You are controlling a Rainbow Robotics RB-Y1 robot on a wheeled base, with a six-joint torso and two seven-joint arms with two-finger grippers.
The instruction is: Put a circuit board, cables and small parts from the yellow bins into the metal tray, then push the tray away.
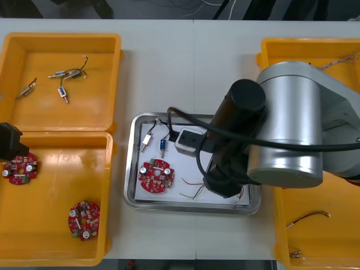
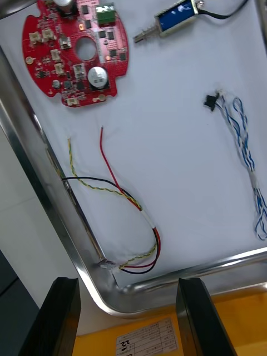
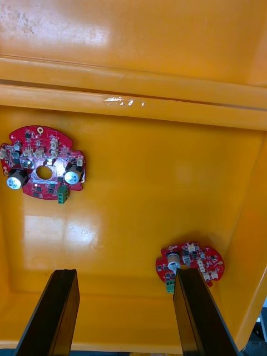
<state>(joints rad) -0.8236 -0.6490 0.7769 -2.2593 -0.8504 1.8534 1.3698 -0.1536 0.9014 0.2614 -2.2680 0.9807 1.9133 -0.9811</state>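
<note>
Four yellow bins (image 1: 62,38), two on each side of one metal tray (image 1: 130,169). Three circuit boards (image 1: 156,176): one in tray, two in bin left of it. In tray: two cables (image 2: 119,192), two small metal parts (image 1: 147,140). Right gripper (image 2: 127,286) above tray corner, fingers wide, empty. Left gripper (image 3: 122,275) above the binned boards, wide, empty.

right arm (image 1: 287,126) over crowded tray (image 1: 169,206)

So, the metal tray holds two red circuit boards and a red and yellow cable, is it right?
Not quite: the metal tray holds one red circuit board and a red and yellow cable. The front view shows it.
</note>
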